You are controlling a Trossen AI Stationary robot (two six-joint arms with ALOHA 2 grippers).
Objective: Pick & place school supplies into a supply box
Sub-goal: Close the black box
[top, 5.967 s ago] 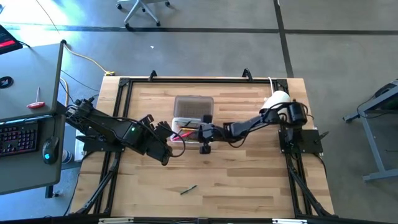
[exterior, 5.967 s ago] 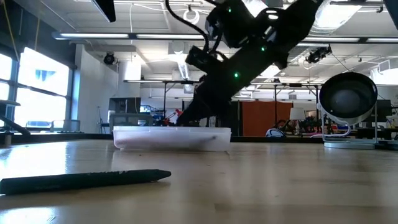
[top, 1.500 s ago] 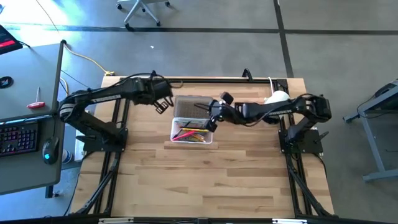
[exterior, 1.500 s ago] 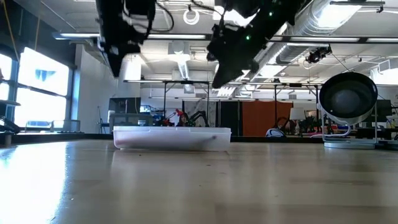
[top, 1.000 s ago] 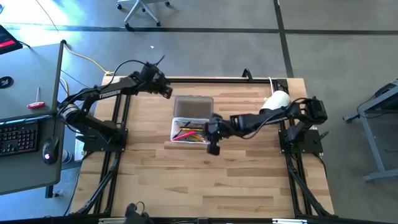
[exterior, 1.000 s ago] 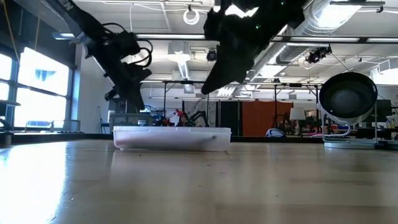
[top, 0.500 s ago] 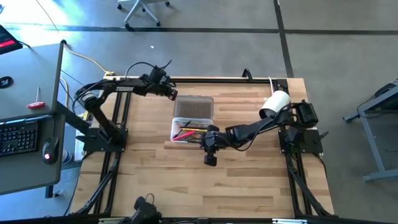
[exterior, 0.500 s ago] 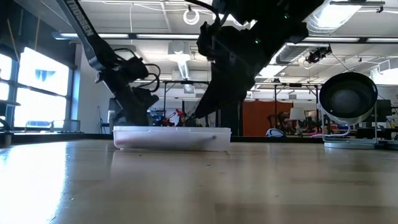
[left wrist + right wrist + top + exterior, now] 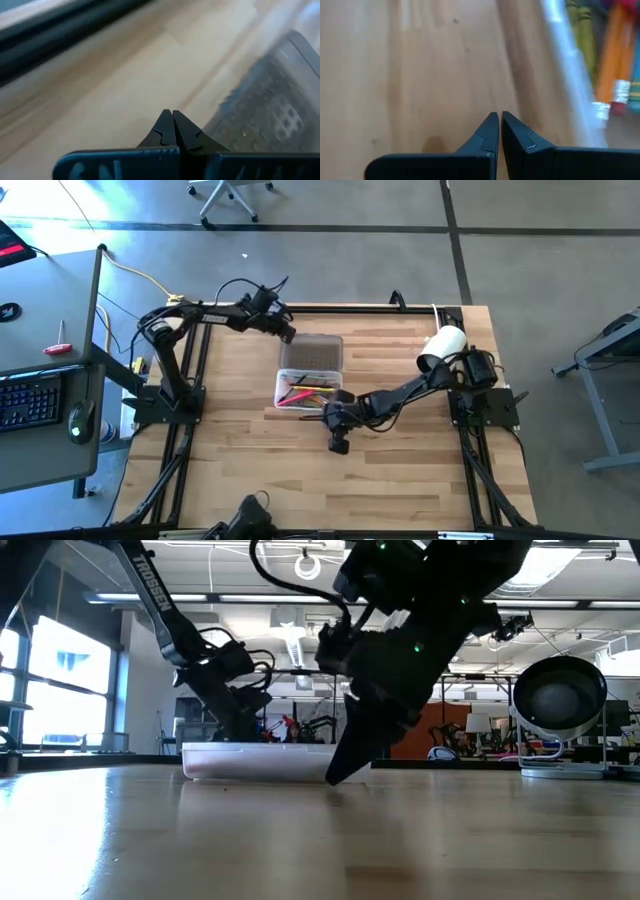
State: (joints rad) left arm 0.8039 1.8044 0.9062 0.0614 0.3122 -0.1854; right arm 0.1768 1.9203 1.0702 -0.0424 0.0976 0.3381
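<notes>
The supply box point(image 9: 308, 392) lies open mid-table, its clear tray filled with orange, yellow and pink school supplies point(image 9: 305, 393). Its greyish textured lid point(image 9: 312, 352) lies flat on the far side. My left gripper point(image 9: 290, 336) is shut and hovers by the lid's far left corner; the lid point(image 9: 270, 110) shows beside its fingertips point(image 9: 172, 116). My right gripper point(image 9: 324, 416) is shut and points down at the bare wood just off the tray's near right corner. The tray wall point(image 9: 565, 55) and pens point(image 9: 615, 55) show beside it. Nothing is between either gripper's fingers.
A white cylindrical lamp point(image 9: 445, 343) stands at the table's far right, also seen in the low view point(image 9: 560, 700). Black frame rails point(image 9: 300, 308) run along the table's edges. Bare wood point(image 9: 300, 480) lies on the near side of the box.
My left gripper has moved toward the table's far edge and come down beside the lid's far left corner. My right gripper has moved toward the near edge and dropped low beside the tray's near right corner. Both have closed. The box has not moved.
</notes>
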